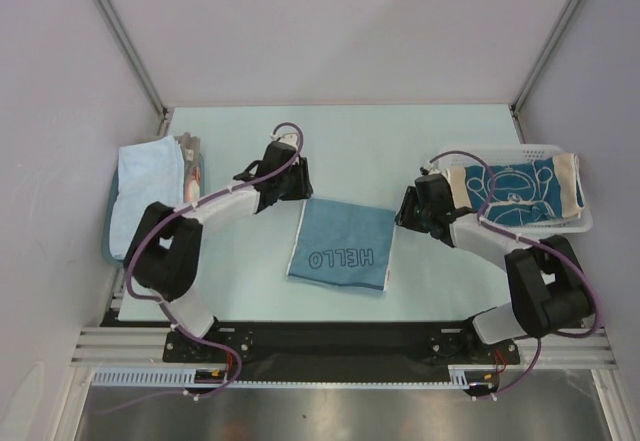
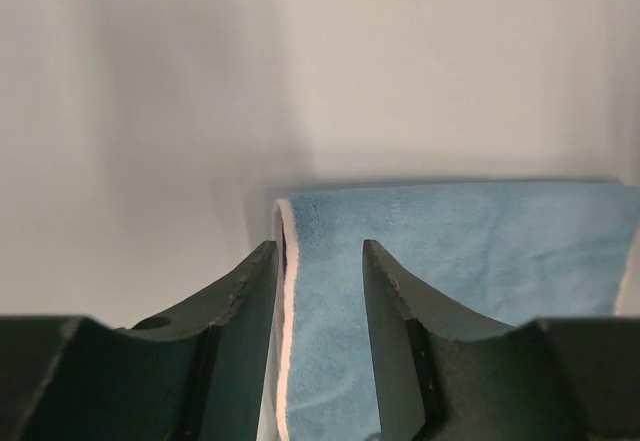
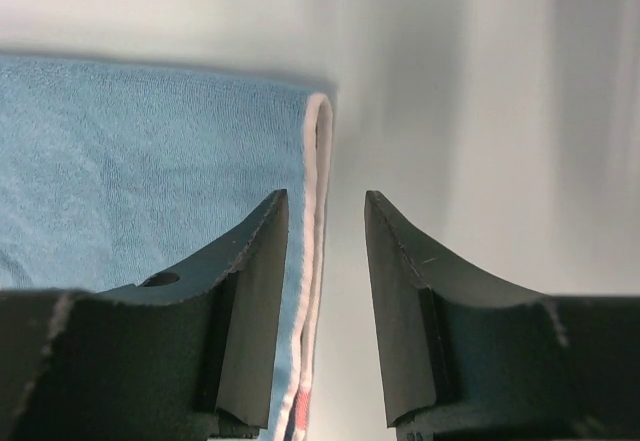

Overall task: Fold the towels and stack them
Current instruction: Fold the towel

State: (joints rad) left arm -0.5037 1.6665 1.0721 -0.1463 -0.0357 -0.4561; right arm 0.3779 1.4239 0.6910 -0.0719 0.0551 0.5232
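Both jaws stand partly open, gripping nothing: left gripper [image 2: 320, 261] astride the left hem of the blue towel [image 1: 340, 246], right gripper [image 3: 325, 211] astride its right hem.

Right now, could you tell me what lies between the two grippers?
The folded blue towel lies flat between the left gripper and the right gripper, one far corner near each, as the top view shows.
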